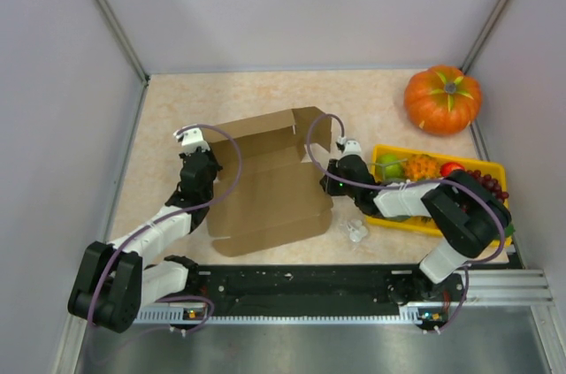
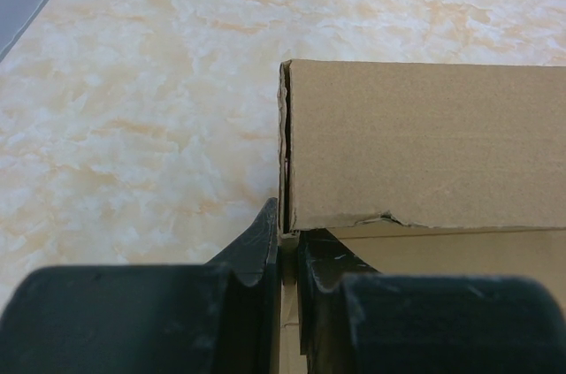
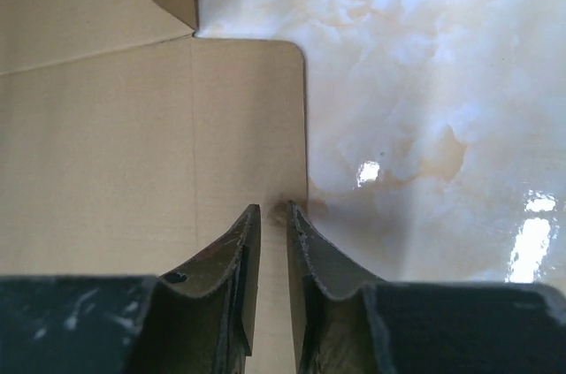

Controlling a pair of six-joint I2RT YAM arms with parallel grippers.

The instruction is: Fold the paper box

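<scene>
The paper box [image 1: 270, 202] is a brown cardboard sheet lying in the middle of the table, with its back panel and a far right flap standing up. My left gripper [image 1: 202, 164] is at the box's left edge. In the left wrist view it [image 2: 290, 219] is shut on a thin upright cardboard wall, just below the raised panel [image 2: 424, 144]. My right gripper [image 1: 334, 181] is at the box's right edge. In the right wrist view its tips [image 3: 271, 208] point down at a flat rounded flap [image 3: 133, 126] near its edge, a narrow gap between them, nothing held.
A yellow tray [image 1: 482, 163] holding several fruits sits right of the box, partly under my right arm. An orange pumpkin [image 1: 442, 98] stands at the back right. A small white object [image 1: 356, 231] lies near the box's front right corner. Walls close in left, back and right.
</scene>
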